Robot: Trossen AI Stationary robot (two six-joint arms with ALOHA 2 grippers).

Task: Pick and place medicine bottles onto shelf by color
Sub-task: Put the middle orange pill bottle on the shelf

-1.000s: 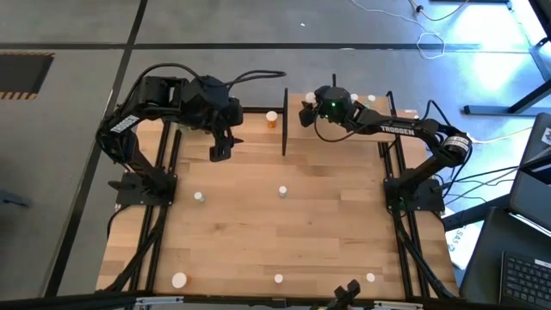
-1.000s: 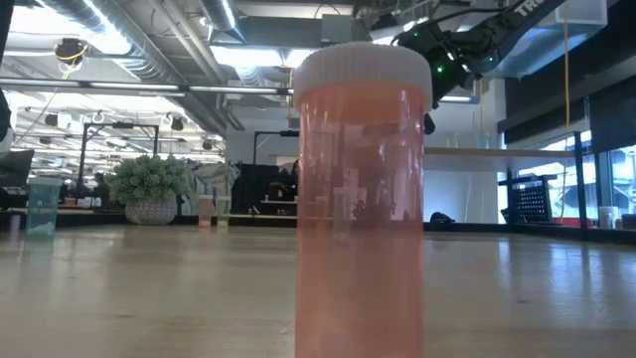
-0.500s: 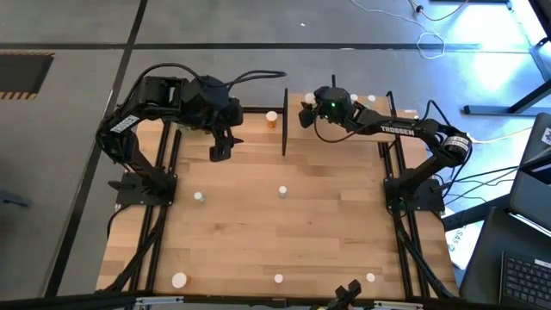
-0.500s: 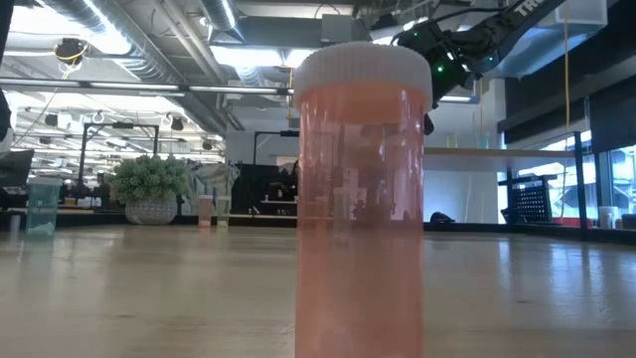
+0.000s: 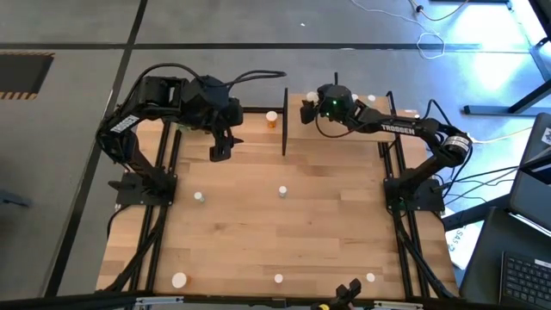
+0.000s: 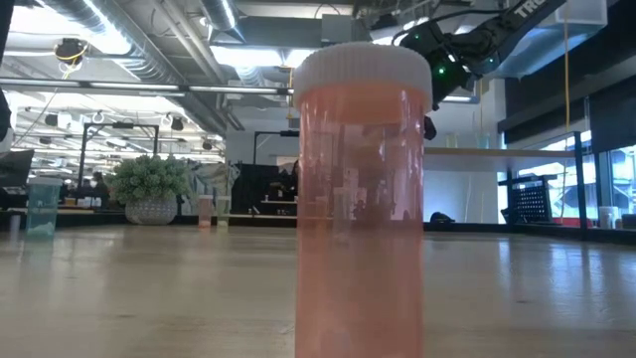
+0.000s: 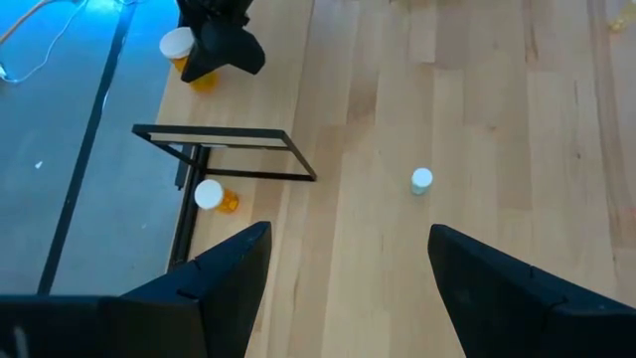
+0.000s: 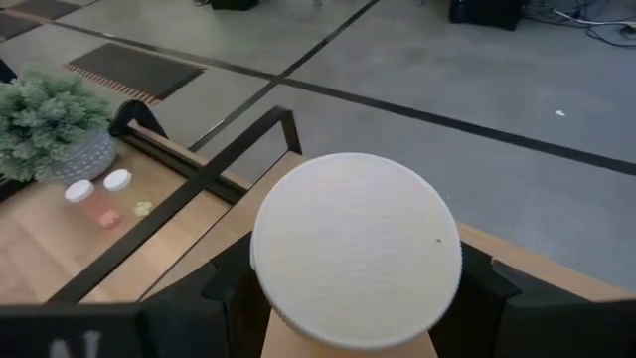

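Observation:
My right gripper is at the table's far edge, beside the shelf's black frame, shut on an orange medicine bottle with a white cap. A second orange bottle stands on the other side of the frame. In the low view the shelf's wood board lies below that gripper. My left gripper hangs open above the table's far left part, with nothing between its fingers. A pink-orange bottle stands close before the low camera. Small capped bottles stand scattered on the tabletop. My right gripper pinches the orange bottle between its two fingers, on opposite sides of the body just under the white cap. The fingers come nearly level from the table's right side. The bottle stands upright in the hold; its bottom is hidden.
A green plant in a pot with two small bottles beside it stands past the shelf frame. More capped bottles stand near the table's front edge. Bare wood lies in the table's middle.
My right gripper has rolled a little about its own pointing line with the bottle in it and has otherwise kept its place.

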